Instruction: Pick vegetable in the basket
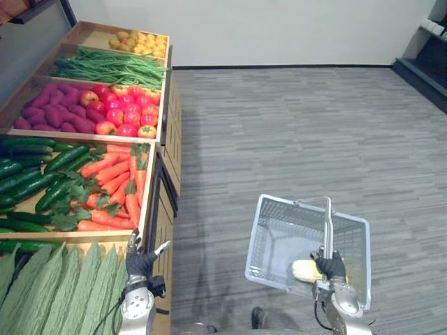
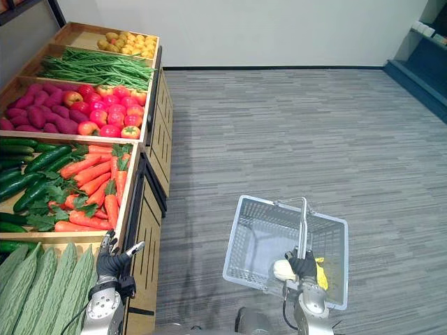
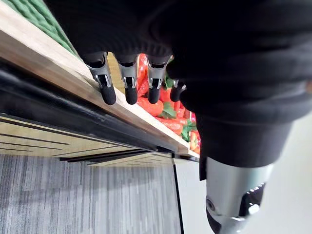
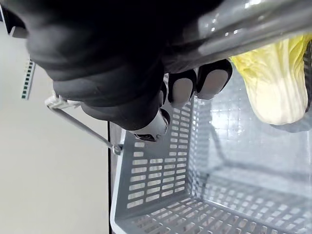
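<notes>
A grey plastic basket (image 1: 269, 237) hangs over the carpet at the lower right. My right hand (image 1: 330, 265) is shut on its metal handle (image 4: 253, 24). Inside the basket a pale yellow cabbage (image 1: 302, 270) lies against the near wall, right beside that hand, and it also shows past the curled fingers as a cabbage (image 4: 278, 83). My left hand (image 1: 142, 262) is open and holds nothing. It is raised at the front corner of the wooden produce shelf (image 1: 150, 202), between the carrots (image 1: 112, 181) and the green bitter gourds (image 1: 63, 286). Its straight fingers (image 3: 129, 83) point over the shelf edge toward the carrots.
The shelf runs along the left, with cucumbers (image 1: 35, 178), red tomatoes (image 1: 129, 105), purple sweet potatoes (image 1: 52, 115), green beans (image 1: 105, 68) and yellow produce (image 1: 140, 42) in bins further back. Grey carpet (image 1: 293, 132) spreads to the right. A dark step (image 1: 422, 73) sits at the far right.
</notes>
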You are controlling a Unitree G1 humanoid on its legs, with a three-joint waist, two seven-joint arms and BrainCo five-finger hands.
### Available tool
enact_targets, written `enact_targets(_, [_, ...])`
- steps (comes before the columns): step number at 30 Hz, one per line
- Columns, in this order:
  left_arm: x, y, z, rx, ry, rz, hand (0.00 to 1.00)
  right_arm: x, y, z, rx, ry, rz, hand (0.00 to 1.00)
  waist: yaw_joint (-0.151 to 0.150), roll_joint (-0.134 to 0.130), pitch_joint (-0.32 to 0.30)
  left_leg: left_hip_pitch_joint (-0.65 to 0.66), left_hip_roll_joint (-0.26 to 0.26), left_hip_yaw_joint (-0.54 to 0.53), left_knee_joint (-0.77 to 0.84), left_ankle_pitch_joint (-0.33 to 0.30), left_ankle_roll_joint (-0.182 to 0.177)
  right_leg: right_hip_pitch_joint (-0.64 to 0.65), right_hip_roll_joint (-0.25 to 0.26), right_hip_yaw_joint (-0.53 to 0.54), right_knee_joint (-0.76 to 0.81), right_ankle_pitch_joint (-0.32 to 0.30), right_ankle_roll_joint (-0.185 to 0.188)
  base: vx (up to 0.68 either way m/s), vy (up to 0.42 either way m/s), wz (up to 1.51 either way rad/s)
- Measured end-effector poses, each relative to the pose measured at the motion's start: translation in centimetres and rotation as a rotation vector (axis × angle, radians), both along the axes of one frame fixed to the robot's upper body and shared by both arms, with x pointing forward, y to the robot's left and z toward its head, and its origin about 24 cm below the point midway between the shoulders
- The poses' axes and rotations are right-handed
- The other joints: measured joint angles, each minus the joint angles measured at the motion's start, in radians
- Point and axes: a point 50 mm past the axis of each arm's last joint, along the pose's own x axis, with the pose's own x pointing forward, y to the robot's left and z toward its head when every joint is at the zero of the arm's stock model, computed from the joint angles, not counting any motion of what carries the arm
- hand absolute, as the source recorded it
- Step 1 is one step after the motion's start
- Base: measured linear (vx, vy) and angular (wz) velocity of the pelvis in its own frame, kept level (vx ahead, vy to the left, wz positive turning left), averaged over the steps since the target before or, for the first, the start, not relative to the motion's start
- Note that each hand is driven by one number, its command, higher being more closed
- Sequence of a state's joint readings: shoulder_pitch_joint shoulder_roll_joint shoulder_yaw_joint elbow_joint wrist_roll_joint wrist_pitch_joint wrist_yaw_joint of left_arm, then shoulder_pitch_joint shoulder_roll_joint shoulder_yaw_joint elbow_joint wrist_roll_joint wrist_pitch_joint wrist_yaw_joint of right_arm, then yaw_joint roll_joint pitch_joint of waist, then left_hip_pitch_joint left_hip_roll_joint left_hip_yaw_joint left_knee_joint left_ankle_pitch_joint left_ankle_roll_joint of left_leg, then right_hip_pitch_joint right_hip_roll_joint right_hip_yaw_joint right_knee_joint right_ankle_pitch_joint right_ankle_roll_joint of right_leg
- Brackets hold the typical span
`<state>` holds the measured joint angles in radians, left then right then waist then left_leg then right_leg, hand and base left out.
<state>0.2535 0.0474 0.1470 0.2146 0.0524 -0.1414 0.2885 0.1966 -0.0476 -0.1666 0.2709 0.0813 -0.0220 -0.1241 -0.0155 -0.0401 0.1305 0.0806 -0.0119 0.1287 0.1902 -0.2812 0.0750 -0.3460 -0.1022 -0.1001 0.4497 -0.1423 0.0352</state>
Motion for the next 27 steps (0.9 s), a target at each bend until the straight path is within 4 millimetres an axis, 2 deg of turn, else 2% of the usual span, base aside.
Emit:
enact_targets(1, [0.1,0.1,0.1,0.004,-0.005,0.001,0.00,0.1,-0.2,0.1,-0.006,-0.004,-0.009,1.00,0.001,0.006,0.002,0.006,0.009,-0.004,0.002,-0.006,-0.006,-0.006,0.003,-0.008,-0.044,0.013,0.006,0.49,-0.111,0.42])
enact_targets(2, [0.5,0.1,0.4,0.011,-0.018,-0.001,0.00,0.5,-0.8,0.5,-0.017,-0.020,-0.031,1.00,-0.002,0.021,0.011,0.032,0.033,-0.024,0.006,-0.016,-0.032,-0.007,0.019,-0.004,-0.172,0.081,0.010,0.46,-0.118,0.45])
enact_targets(4, [0.7,0.4,0.7,0.034,-0.028,0.002,0.00,0.9,-1.0,0.8,-0.027,-0.034,-0.032,1.00,-0.016,0.018,0.010,0.060,0.041,-0.052,-0.001,-0.035,-0.067,-0.006,0.030,0.023,-0.297,0.168,0.021,0.50,-0.179,0.63])
enact_targets(5, [0.7,0.7,0.9,0.061,-0.026,0.001,0.00,0.9,-1.1,0.9,-0.033,-0.035,-0.032,1.00,-0.025,0.013,0.008,0.103,0.043,-0.078,0.003,-0.064,-0.110,-0.006,0.028,0.051,-0.282,0.312,-0.004,0.53,-0.252,0.57])
enact_targets(6, [0.7,0.5,0.7,0.056,-0.020,-0.002,0.00,1.1,-1.5,1.0,-0.048,-0.035,-0.026,1.00,-0.022,0.046,0.011,0.115,0.066,-0.087,0.011,-0.073,-0.124,-0.011,0.043,0.039,-0.235,0.288,-0.010,0.62,-0.297,0.43])
enact_targets(7, [0.9,-0.2,0.9,0.046,-0.035,-0.007,0.00,1.4,-1.4,1.2,-0.058,-0.041,-0.013,1.00,-0.021,0.076,0.006,0.103,0.111,-0.099,0.062,-0.060,-0.149,-0.011,0.072,0.014,-0.189,0.238,-0.029,0.40,-0.209,0.09])
enact_targets(8, [1.0,-0.6,1.1,0.037,-0.050,-0.011,0.00,1.7,-1.2,1.3,-0.056,-0.048,-0.002,1.00,-0.019,0.078,0.006,0.092,0.123,-0.102,0.103,-0.049,-0.167,-0.006,0.086,0.007,-0.174,0.215,-0.041,0.47,-0.268,-0.01])
enact_targets(9, [1.3,-1.2,1.7,0.028,-0.080,-0.022,0.00,2.0,-0.8,1.6,-0.054,-0.063,0.019,1.00,-0.016,0.082,0.007,0.051,0.154,-0.108,0.235,-0.025,-0.181,0.020,0.118,-0.004,-0.165,0.176,-0.063,0.48,-0.298,-0.09])
enact_targets(10, [1.5,-1.7,1.9,0.021,-0.094,-0.038,0.00,1.9,-0.5,1.7,-0.054,-0.069,0.032,1.00,-0.014,0.083,0.009,0.008,0.178,-0.120,0.371,0.016,-0.174,0.055,0.141,-0.010,-0.167,0.153,-0.077,0.66,-0.394,-0.13])
enact_targets(11, [1.8,-3.1,2.0,0.003,-0.103,-0.073,0.00,1.5,-0.1,2.1,-0.056,-0.085,0.050,1.00,-0.005,0.083,0.011,-0.104,0.234,-0.133,0.686,0.196,-0.154,0.170,0.181,-0.014,-0.212,0.115,-0.107,0.73,-0.388,-0.07])
enact_targets(12, [2.0,-3.7,2.4,-0.003,-0.126,-0.087,0.00,1.3,0.1,2.5,-0.051,-0.104,0.044,1.00,-0.002,0.081,0.015,-0.182,0.279,-0.085,0.860,0.186,-0.137,0.258,0.196,-0.013,-0.262,0.100,-0.117,0.61,-0.312,-0.02])
enact_targets(13, [2.1,-3.8,2.7,-0.005,-0.139,-0.089,0.00,1.3,0.3,2.6,-0.048,-0.113,0.040,1.00,0.000,0.078,0.018,-0.211,0.293,-0.064,0.905,0.173,-0.125,0.290,0.197,-0.013,-0.279,0.093,-0.122,0.48,-0.215,0.12])
enact_targets(14, [2.2,-3.9,3.4,-0.003,-0.171,-0.085,0.00,1.3,0.3,2.9,-0.048,-0.128,0.032,1.00,0.007,0.076,0.019,-0.269,0.301,-0.026,0.944,0.150,-0.092,0.345,0.196,-0.012,-0.307,0.073,-0.133,0.34,-0.136,0.12])
enact_targets(16, [2.2,-3.8,3.9,0.005,-0.198,-0.081,0.00,1.3,0.2,3.1,-0.055,-0.137,0.017,1.00,0.027,0.077,0.019,-0.335,0.299,0.033,0.885,0.098,-0.086,0.401,0.192,-0.017,-0.333,0.046,-0.144,0.30,-0.083,0.12])
enact_targets(17, [2.2,-3.8,4.0,0.008,-0.206,-0.080,0.00,1.3,0.0,3.2,-0.059,-0.138,0.009,1.00,0.031,0.079,0.018,-0.351,0.283,0.069,0.796,0.072,-0.086,0.422,0.184,-0.024,-0.346,0.034,-0.143,0.29,-0.004,0.34])
enact_targets(18, [2.3,-3.7,4.2,0.010,-0.216,-0.079,0.00,1.5,-0.3,3.3,-0.068,-0.142,0.009,1.00,0.031,0.083,0.018,-0.357,0.255,0.134,0.637,0.057,-0.075,0.453,0.167,-0.043,-0.354,0.019,-0.135,0.39,0.022,0.57])
enact_targets(19, [2.3,-3.8,4.4,0.013,-0.227,-0.079,0.00,1.5,-0.7,3.3,-0.080,-0.137,0.000,1.00,0.027,0.084,0.017,-0.363,0.224,0.212,0.466,0.061,-0.079,0.485,0.150,-0.067,-0.370,0.008,-0.124,0.37,0.037,0.63])
enact_targets(21, [2.6,-3.9,4.8,0.030,-0.242,-0.080,0.00,1.5,-1.5,3.0,-0.097,-0.120,-0.012,1.00,0.029,0.090,0.011,-0.354,0.192,0.325,0.277,0.088,-0.108,0.507,0.137,-0.103,-0.405,-0.002,-0.104,0.37,0.056,0.56])
enact_targets(22, [2.8,-4.1,4.9,0.038,-0.250,-0.071,0.00,1.4,-2.2,2.7,-0.108,-0.100,-0.028,1.00,0.030,0.101,0.007,-0.342,0.178,0.419,0.172,0.116,-0.102,0.529,0.135,-0.120,-0.416,-0.015,-0.082,0.48,0.099,0.59])
enact_targets(23, [2.9,-4.2,5.0,0.040,-0.252,-0.067,0.00,1.3,-2.8,2.2,-0.112,-0.073,-0.046,1.00,0.031,0.107,0.003,-0.318,0.152,0.454,0.103,0.173,-0.027,0.555,0.133,-0.128,-0.415,-0.034,-0.050,0.43,0.096,0.47])
enact_targets(24, [2.9,-4.1,4.9,0.043,-0.250,-0.064,0.00,1.2,-2.9,1.9,-0.109,-0.058,-0.055,1.00,0.031,0.104,0.003,-0.297,0.138,0.452,0.083,0.209,0.020,0.572,0.125,-0.129,-0.414,-0.043,-0.036,0.52,0.152,0.37])
enact_targets(25, [2.8,-4.1,4.9,0.062,-0.243,-0.057,0.00,0.8,-3.0,1.4,-0.107,-0.028,-0.067,1.00,0.031,0.092,-0.002,-0.248,0.091,0.451,0.040,0.232,0.066,0.590,0.083,-0.123,-0.364,-0.071,0.011,0.43,0.148,0.21])
enact_targets(26, [2.7,-4.0,4.9,0.065,-0.242,-0.056,0.00,0.8,-3.1,1.3,-0.108,-0.022,-0.072,1.00,0.030,0.086,-0.001,-0.232,0.076,0.450,0.021,0.228,0.069,0.580,0.069,-0.120,-0.324,-0.078,0.022,0.51,0.222,0.27])
enact_targets(27, [2.8,-3.9,5.0,0.076,-0.243,-0.052,0.00,0.6,-3.2,1.0,-0.102,-0.010,-0.083,1.00,0.029,0.097,-0.007,-0.195,0.052,0.445,-0.011,0.219,0.071,0.539,0.043,-0.120,-0.191,-0.094,0.047,0.44,0.206,0.32])
